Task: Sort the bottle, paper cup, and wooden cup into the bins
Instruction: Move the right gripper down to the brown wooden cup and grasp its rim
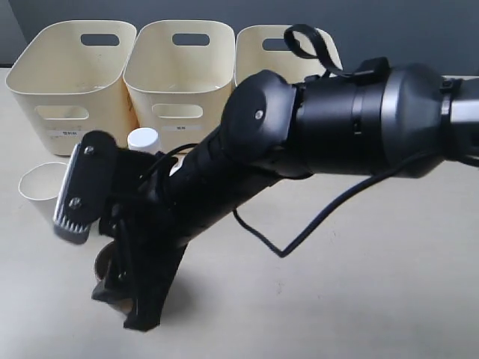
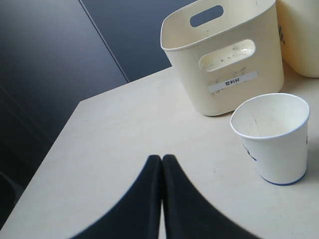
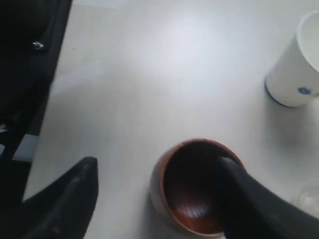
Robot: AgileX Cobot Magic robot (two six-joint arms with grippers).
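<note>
I am seeing the right gripper (image 3: 159, 184) spread wide over the wooden cup (image 3: 192, 186), both fingers still above it. The cup is standing on the tabletop (image 3: 164, 74) near the paper cup (image 2: 273, 137). The left gripper (image 2: 162, 172) is pressed closed, empty. The bottle (image 1: 143, 140) is standing before the bins (image 1: 179, 75).

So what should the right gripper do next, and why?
Probably move down to the wooden cup, then close. In the right wrist view the right gripper is open and still above the wooden cup: neither finger is inside the bowl yet. The cup still stands on the table, so pinching the wall should come before lifting.
</note>
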